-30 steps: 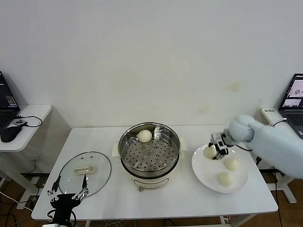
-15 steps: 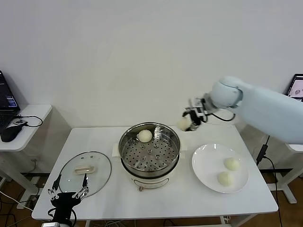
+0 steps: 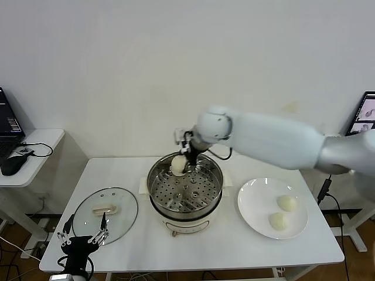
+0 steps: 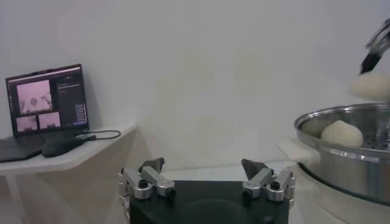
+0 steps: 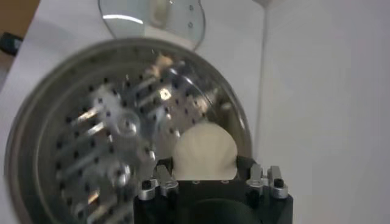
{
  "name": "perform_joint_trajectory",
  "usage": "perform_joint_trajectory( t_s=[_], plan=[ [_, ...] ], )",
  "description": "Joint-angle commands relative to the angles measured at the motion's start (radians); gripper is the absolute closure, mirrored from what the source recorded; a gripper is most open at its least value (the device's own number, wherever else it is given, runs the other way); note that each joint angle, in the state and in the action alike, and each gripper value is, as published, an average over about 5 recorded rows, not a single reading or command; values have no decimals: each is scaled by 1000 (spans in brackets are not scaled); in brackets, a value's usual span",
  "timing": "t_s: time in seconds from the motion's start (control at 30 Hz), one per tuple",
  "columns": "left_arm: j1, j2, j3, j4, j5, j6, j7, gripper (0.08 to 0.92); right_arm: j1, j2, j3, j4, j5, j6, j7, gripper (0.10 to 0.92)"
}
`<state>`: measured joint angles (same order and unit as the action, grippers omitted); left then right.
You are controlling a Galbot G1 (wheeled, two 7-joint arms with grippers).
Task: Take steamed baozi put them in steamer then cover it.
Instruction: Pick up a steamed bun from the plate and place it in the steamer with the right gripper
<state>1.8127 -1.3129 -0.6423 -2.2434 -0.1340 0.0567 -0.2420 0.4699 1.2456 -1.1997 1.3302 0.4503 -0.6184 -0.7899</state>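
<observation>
The right hand [image 3: 188, 157] grips a bun [image 5: 205, 151] above the far side of the steamer [image 3: 184, 188], mid-desk, beside the bun [image 3: 177, 168] already inside. Next it should lower and release. Two buns wait on the plate [image 3: 253, 205]; the left hand [image 3: 82, 241] idles open near the lid [image 3: 105, 213].

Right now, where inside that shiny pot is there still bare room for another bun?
The steamer's perforated tray is bare across its middle and near side. The far rim is crowded: one baozi lies there, and the right pincer hangs beside it, shut on a second bun.
</observation>
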Motion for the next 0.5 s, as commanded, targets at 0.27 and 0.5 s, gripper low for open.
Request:
perform_joint_trajectory(
  t_s=[0.27, 0.5],
  plan=[
    [-9, -2, 4, 14, -3, -2, 0, 177, -91, 174, -21, -101, 7, -60, 45, 380],
    [-8, -2, 7, 13, -2, -2, -1, 177, -89, 154, -19, -91, -6, -60, 34, 336]
  ],
)
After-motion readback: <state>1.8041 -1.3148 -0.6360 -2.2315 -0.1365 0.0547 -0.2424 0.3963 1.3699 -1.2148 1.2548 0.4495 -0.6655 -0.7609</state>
